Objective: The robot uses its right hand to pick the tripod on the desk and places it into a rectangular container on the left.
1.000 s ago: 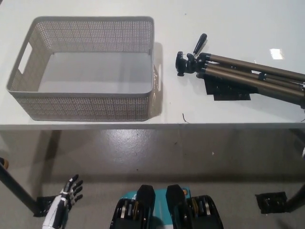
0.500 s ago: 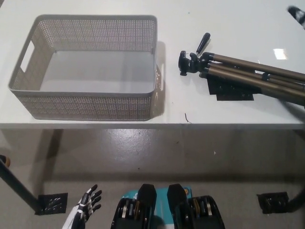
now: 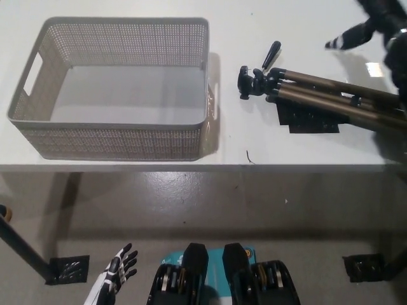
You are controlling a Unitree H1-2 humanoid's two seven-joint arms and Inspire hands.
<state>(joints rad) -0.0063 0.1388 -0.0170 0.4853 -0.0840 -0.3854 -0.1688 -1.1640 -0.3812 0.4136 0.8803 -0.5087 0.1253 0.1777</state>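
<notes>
The tripod [image 3: 318, 94] lies folded on the white desk [image 3: 299, 155] at the right, its black head and handle pointing left and its bronze legs running off the right edge. My black right hand [image 3: 372, 25] hovers above the legs at the top right, fingers spread, holding nothing. The grey perforated rectangular container [image 3: 114, 136] stands empty on the desk's left half. My white left hand [image 3: 117, 270] rests low at the bottom left, below the desk, fingers apart.
A black patch [image 3: 308, 121] lies on the desk under the tripod legs. The desk's front edge [image 3: 203, 168] runs across the middle, with grey floor below it. A black table leg and foot plate [image 3: 67, 268] stand at the lower left.
My right hand has come into view at the top right, above the tripod legs. My left hand has shifted slightly right at the bottom. Tripod and container are unmoved.
</notes>
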